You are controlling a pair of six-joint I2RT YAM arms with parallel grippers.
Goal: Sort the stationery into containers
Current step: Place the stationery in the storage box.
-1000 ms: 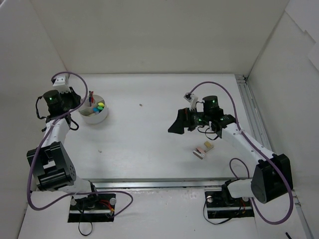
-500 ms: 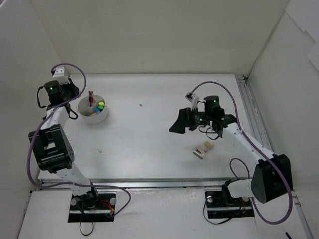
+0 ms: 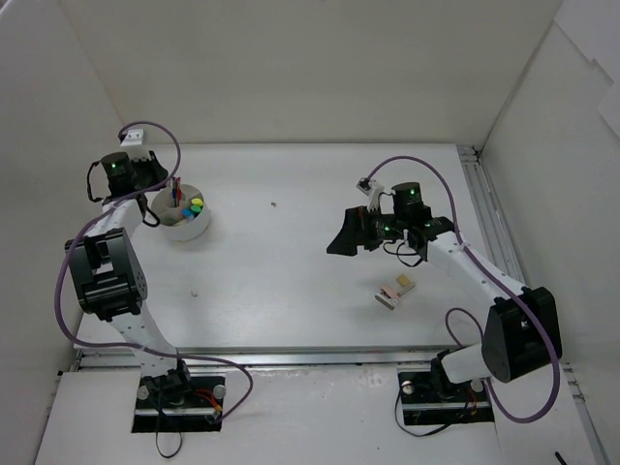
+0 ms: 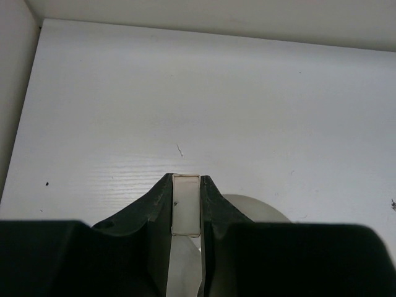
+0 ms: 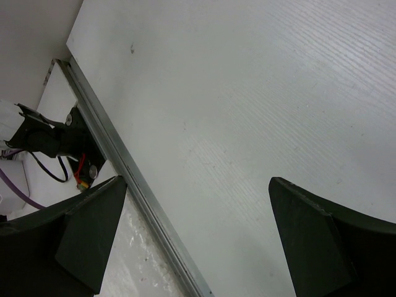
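Observation:
My left gripper [image 4: 185, 180] is shut on a small white eraser block [image 4: 185, 207], pinched upright between its fingertips. In the top view that gripper [image 3: 160, 184] sits at the back-left rim of the round white tub [image 3: 184, 225], whose rim [image 4: 263, 207] shows just past the fingers. Inside the tub stand highlighters with green, blue and yellow ends [image 3: 195, 205] and a red stick [image 3: 177, 187]. Two more eraser blocks, one tan [image 3: 404, 284] and one pink and white [image 3: 388, 296], lie on the table. My right gripper [image 3: 341, 242] [image 5: 198, 179] hangs open and empty above and left of them.
White walls close in the table at the back and both sides. A metal rail [image 5: 124, 167] runs along the table's near edge, another [image 3: 484, 208] along the right side. Tiny specks [image 3: 274, 204] lie mid-table.
My left wrist has swung toward the back and right, closer to the tub, still gripping the white eraser. The right arm has barely moved.

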